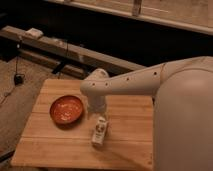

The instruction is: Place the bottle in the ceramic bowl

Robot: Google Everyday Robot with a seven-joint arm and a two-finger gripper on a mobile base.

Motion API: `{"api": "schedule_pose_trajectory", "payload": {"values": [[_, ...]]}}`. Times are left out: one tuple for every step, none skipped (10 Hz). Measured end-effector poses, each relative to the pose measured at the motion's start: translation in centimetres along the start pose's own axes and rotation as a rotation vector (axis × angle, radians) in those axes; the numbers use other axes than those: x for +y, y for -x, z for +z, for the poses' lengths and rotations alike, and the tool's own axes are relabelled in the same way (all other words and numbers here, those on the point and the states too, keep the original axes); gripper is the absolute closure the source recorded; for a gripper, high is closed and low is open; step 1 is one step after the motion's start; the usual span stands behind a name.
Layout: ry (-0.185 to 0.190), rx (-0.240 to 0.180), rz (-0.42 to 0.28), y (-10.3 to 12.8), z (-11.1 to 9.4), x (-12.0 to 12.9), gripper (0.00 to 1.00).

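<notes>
The wooden tabletop (pixel 50 147) stands in a dim room with a dark ledge behind it. The ceramic bowl (pixel 66 109) sits on its left half. The bottle (pixel 100 132) lies on the boards just right of the bowl, not touching it. The white arm (pixel 135 82) reaches in from the right. The end effector (pixel 98 114) points down at the bottle's far end; it is partly open.
</notes>
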Motion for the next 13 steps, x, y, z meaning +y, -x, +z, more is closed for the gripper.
{"api": "schedule_pose_trajectory", "payload": {"values": [[0.004,0.008,-0.002,0.1,0.5,-0.1,0.35],[0.007,0.02,-0.004,0.3,1.1,-0.3,0.35],[0.01,0.029,-0.005,0.5,1.6,-0.2,0.35],[0.012,0.043,-0.004,0.6,2.2,-0.3,0.35],[0.011,0.055,-0.006,0.6,2.7,-0.4,0.35],[0.009,0.071,-0.008,0.5,3.3,-0.5,0.35],[0.008,0.08,-0.008,0.5,3.6,-0.5,0.35],[0.011,0.09,-0.006,0.4,3.9,-0.5,0.35],[0.011,0.098,-0.001,0.4,4.2,-0.8,0.35],[0.011,0.109,0.004,0.4,4.5,-0.9,0.35],[0.01,0.122,0.009,0.3,4.9,-1.2,0.35],[0.01,0.135,0.015,0.2,5.4,-1.3,0.35],[0.01,0.141,0.018,0.2,5.6,-1.4,0.35]]}}
